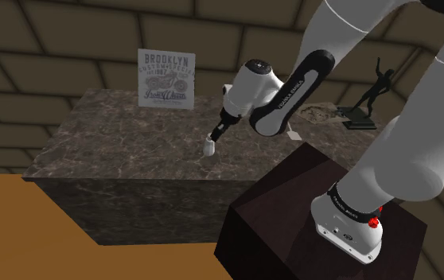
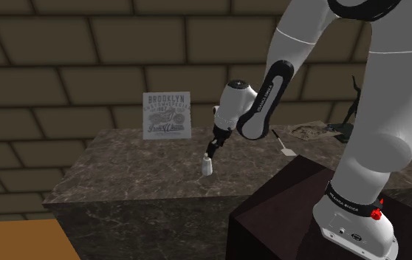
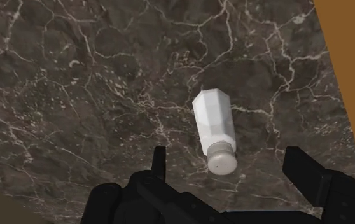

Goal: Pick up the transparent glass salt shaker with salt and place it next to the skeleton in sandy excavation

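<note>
the dark marble tabletop (image 1: 117,151) carries everything, so the white arm (image 1: 332,32) bends out from its stand and down over the middle of it. the sandy excavation piece (image 2: 311,131) lies toward the far side, well apart from the shaker, so a carry looks necessary. the gripper (image 3: 227,154) hangs just above the salt shaker (image 3: 214,124), its fingers spread wide to either side of the cap without touching it, seemingly lined up for a descent. the shaker stands upright, whitish, near the tabletop's middle.

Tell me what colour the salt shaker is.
The salt shaker is plain white, its cap slightly greyer; clearest in the wrist view.
</note>
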Available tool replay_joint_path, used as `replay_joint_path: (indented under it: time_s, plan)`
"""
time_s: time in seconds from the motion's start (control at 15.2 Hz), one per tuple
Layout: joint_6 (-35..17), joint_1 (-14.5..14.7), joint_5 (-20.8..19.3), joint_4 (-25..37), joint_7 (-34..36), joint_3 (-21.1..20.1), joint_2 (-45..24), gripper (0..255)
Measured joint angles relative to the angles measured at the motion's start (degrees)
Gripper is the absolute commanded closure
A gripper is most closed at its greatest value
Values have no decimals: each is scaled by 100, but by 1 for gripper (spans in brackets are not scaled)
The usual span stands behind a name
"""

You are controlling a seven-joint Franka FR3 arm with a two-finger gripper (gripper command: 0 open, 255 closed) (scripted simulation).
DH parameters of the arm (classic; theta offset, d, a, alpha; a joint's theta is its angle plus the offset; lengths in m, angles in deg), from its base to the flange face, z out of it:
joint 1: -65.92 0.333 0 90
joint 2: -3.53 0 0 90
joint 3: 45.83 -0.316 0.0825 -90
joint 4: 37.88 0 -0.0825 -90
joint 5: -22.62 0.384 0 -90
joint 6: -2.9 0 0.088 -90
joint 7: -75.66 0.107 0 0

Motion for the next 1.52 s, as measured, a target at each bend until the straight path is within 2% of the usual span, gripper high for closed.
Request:
replay_joint_path:
  time_s: [0.13,0.46,0.73,1.06,1.12,1.52]
  plan:
    - [-310,404,-371,253,341,381,-504,0]
    - [-737,820,-499,551,506,809,-1180,0]
    - [-914,911,-479,752,528,908,-1544,0]
    - [-930,931,-472,776,535,919,-1581,0]
    - [-930,931,-472,776,535,919,-1581,255]
    - [-932,933,-472,776,536,918,-1580,255]
